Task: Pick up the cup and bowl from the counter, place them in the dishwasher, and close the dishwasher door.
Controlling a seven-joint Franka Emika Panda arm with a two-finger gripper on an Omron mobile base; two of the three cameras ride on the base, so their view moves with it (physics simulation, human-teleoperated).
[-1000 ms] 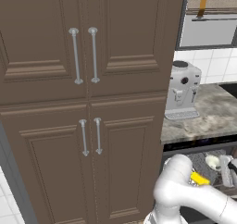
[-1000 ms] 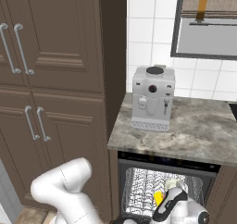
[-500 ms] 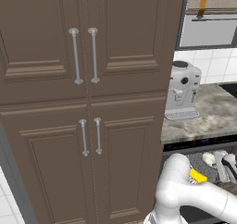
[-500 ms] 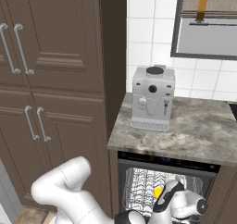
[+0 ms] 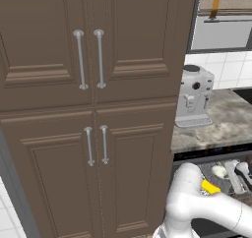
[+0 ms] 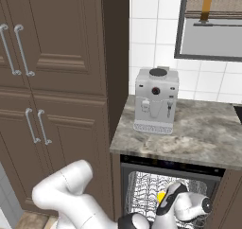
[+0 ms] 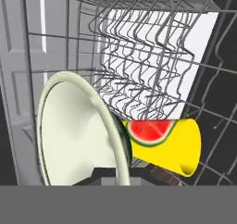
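Note:
In the hand view the pale cream bowl stands on edge at the left, and its rim runs down between my fingertips. My gripper is shut on that rim, inside the dishwasher's wire rack. The yellow cup, printed with a watermelon slice, lies on its side right beside the bowl. From the base, the cup and bowl sit in the open dishwasher under the counter. The cup peeks out beside my wrist. The dishwasher door is out of view.
A silver-grey coffee machine stands on the counter's left end, also seen as the coffee machine. Tall brown cabinets with bar handles flank the dishwasher on the left. Rack tines crowd the space behind the bowl and cup.
My hand has shifted slightly inside the rack, carrying the bowl a little to the left. The cup has stayed where it lies.

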